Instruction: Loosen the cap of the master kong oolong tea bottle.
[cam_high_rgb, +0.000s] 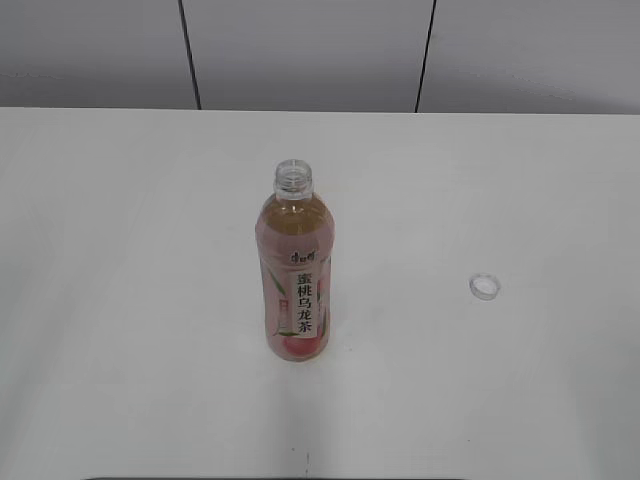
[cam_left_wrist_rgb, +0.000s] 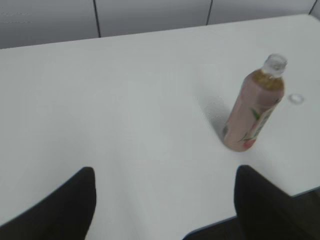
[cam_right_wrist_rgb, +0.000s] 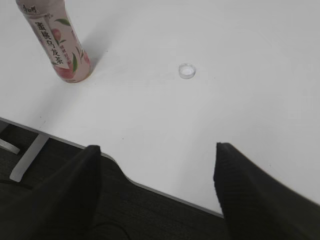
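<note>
Master kong oolong tea bottle (cam_high_rgb: 295, 275) upright at mid-table (cam_high_rgb: 120, 300), neck bare — cap (cam_high_rgb: 485, 286) lies well apart to its right, so loosening looks complete. Left gripper (cam_left_wrist_rgb: 165, 205) and right gripper (cam_right_wrist_rgb: 157, 187) gape wide, empty, near the table edge.

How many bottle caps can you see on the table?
1. The cap lies on the white table, off the bottle and to its right in the exterior view. The bottle's neck is bare. None seems hidden.
</note>
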